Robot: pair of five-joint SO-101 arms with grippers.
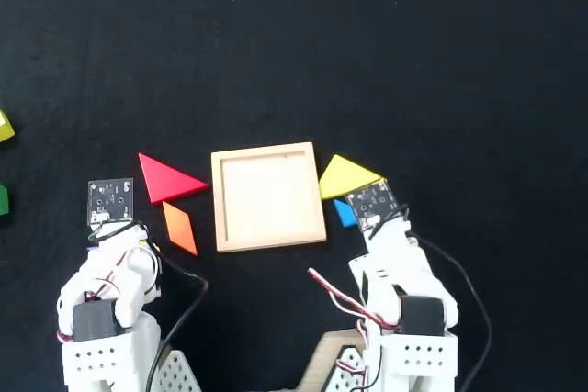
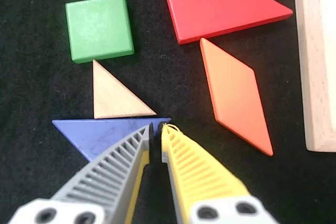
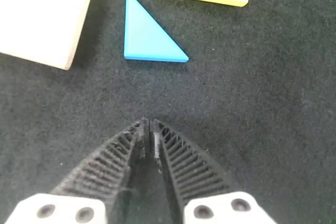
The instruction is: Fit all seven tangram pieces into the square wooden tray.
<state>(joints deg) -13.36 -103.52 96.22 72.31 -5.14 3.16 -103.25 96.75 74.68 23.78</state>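
**Inspector:** Position and condition of the square wooden tray (image 1: 218, 199)?

**Examiner:** Centre of the high view, lying flat. It is pale wood with a raised rim, and its bare floor is showing. The red triangle (image 1: 168, 179) and orange parallelogram (image 1: 180, 228) lie just left of it. The yellow triangle (image 1: 345, 174) and small blue triangle (image 1: 344, 214) lie just right.

**Inspector:** Grippers?

**Examiner:** The left gripper (image 2: 156, 127) is closed, tips together and holding nothing, at the dark blue triangle (image 2: 100, 137); contact cannot be confirmed. The right gripper (image 3: 149, 123) is likewise closed and empty, short of the small blue triangle.

**Inspector:** Recommendation?

**Examiner:** I judge that no piece is seated yet. Open the fingers wide before descending, grip across two edges, and seat a large triangle squarely into a tray corner first.
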